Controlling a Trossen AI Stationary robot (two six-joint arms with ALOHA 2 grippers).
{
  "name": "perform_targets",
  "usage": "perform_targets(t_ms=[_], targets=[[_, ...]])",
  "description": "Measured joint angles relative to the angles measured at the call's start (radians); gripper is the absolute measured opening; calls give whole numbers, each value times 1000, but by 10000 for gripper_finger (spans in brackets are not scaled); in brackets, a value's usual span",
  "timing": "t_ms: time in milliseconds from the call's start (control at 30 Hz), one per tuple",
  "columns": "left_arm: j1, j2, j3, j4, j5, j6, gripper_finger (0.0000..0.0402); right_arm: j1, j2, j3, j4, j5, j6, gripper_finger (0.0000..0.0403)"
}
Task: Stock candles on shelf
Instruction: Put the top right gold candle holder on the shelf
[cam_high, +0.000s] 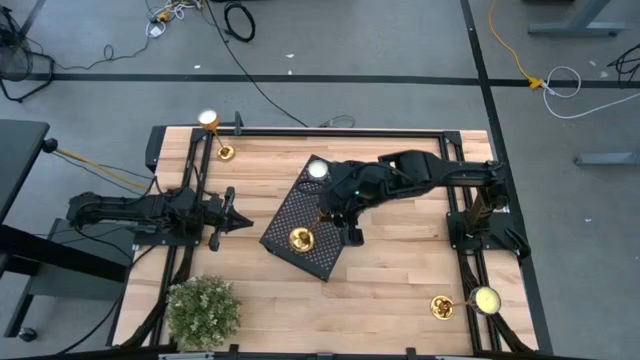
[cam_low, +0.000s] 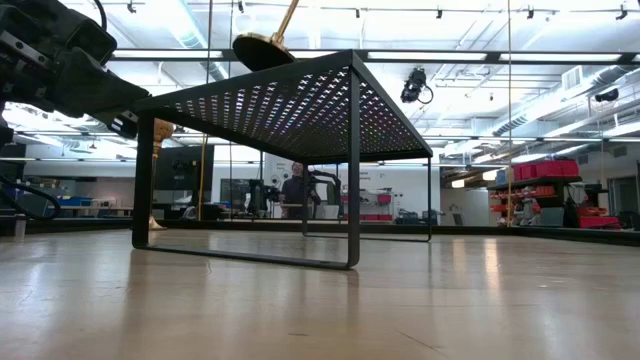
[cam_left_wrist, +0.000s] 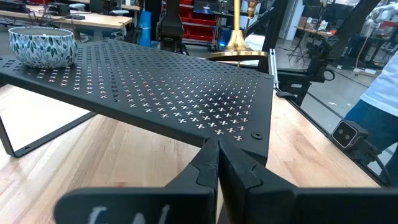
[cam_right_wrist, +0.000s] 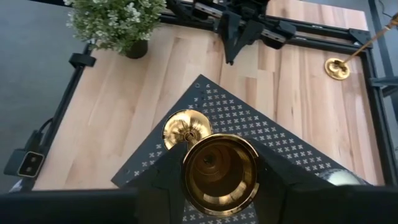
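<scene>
The black perforated shelf (cam_high: 310, 225) stands slantwise at mid-table. One gold candle (cam_right_wrist: 186, 129) is over the shelf's near corner, with my right gripper (cam_right_wrist: 219, 171) part open around its top; my right gripper (cam_high: 338, 215) reaches in from the right. Another candle (cam_high: 225, 153) stands on its base at the far left of the table. A third candle (cam_high: 441, 306) stands on its base at the near right. My left gripper (cam_high: 240, 222) is shut and holds nothing, left of the shelf, and in the left wrist view my left gripper (cam_left_wrist: 217, 162) points at the shelf's edge. My right gripper pinches the candle's gold cup-shaped top (cam_right_wrist: 194, 168) between its two fingers, one on each side. The fingers slant down from the table's right side. The candle leans under them, its round base (cam_low: 265, 48) at the shelf's top; whether the base touches the mesh, I cannot tell.
A patterned bowl (cam_left_wrist: 42, 45) sits on the shelf's far end, also seen as the bowl (cam_high: 318, 170) from above. A bushy green plant (cam_high: 203, 310) stands at the near left corner. Bare wood lies between the shelf and the near edge. People stand in the room beyond.
</scene>
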Motion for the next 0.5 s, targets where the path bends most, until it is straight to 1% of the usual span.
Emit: perform_targets(t_ms=[133, 267, 500], targets=[[0, 0, 0, 0, 0, 0, 14, -8, 0, 0, 0, 1, 0, 133], [0, 0, 0, 0, 0, 0, 14, -15, 0, 0, 1, 28, -1, 133], [0, 0, 0, 0, 0, 0, 14, -15, 0, 0, -32, 8, -8, 133]])
